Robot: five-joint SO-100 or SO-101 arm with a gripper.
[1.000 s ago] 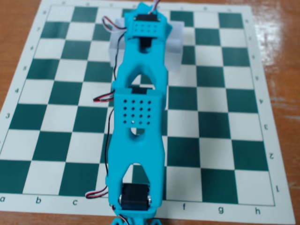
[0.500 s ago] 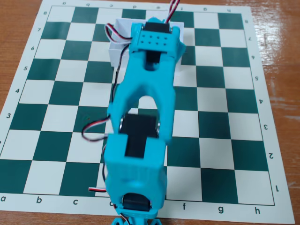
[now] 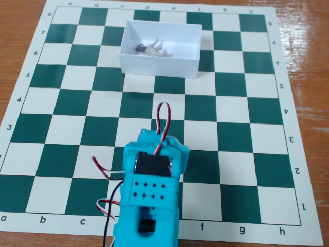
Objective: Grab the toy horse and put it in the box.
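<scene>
- Fixed view, looking down on a green-and-cream chessboard mat (image 3: 241, 134) laid on a wooden surface (image 3: 20, 15).
- Toy horse (image 3: 155, 49) lies on its side inside the box (image 3: 159, 66), upper centre of frame, left of the box's middle. Dark end points left, thin legs splayed right.
- By my reading the placing step is done; what remains is to leave things as they lie.
- Cyan arm (image 3: 151, 198) sits at bottom centre, well apart from the box, red-white-black wires (image 3: 163, 121) looping above it.
- Hand: I cannot tell whether its fingers are apart or together. From this angle I see only the arm's body and a servo, no fingertips.
- Risk: any forward sweep of the arm could knock the light, low-walled box and slide it across the mat, or tip the horse out.
- Risk: the loose wire loops could snag on a joint during a move.
- Hard to read: the horse is tiny and pale on a white floor, so head and tail are a guess. Arm base is cut off at the bottom edge.
</scene>
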